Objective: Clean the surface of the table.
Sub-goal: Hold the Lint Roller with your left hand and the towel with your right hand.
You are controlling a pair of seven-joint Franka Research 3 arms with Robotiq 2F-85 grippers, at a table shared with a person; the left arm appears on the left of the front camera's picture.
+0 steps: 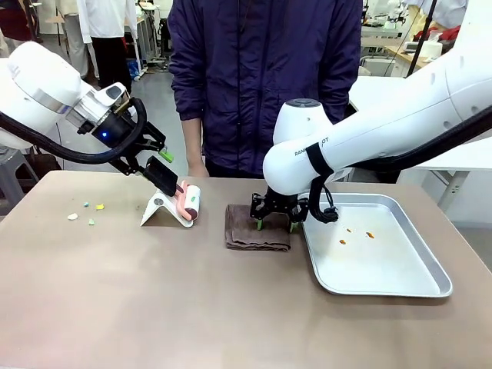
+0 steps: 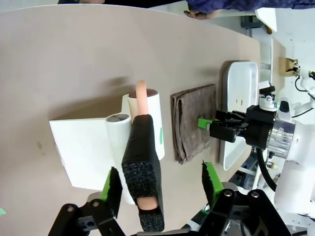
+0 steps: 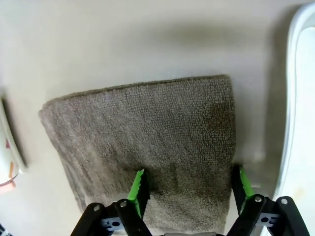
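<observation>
Table point(image 1: 154, 307): big taupe top, takes up the whole lower front view, robot arms on either side, person point(image 1: 261, 77) in a dark blue jacket standing at the far edge, centre.

Metal tray point(image 1: 384, 293) on the table's right part, long side running front-to-back, a few small orange bits point(image 1: 369, 234) in its far half.

R arm reaches in from the right, over the tray's far-left corner. Right gripper point(image 1: 276, 225) pointing down over a folded brown cloth point(image 1: 250, 238) lying flat just left of the tray, not touching it. Wrist view: fingers spread wide, one green pad over the cloth, the other at its edge on the tray side. Nothing clamped. Can't tell if the tips press on the fabric.

L arm comes in from the left, wrist tilted down toward table centre. Left gripper point(image 2: 161, 179) spread wide, lint roller's black-wrapped handle point(image 2: 142, 182) lies betw the fingers. One pad is just beside the handle, the other well off, so no grip on it.

White stand point(image 1: 160, 209) sits left of the cloth, near the far edge. Lint roller point(image 1: 191, 201) rests on it, roll end toward the cloth.

Small crumbs point(image 1: 86, 205), yellow, green and white, scattered on the table's far left, well apart from the stand.
</observation>
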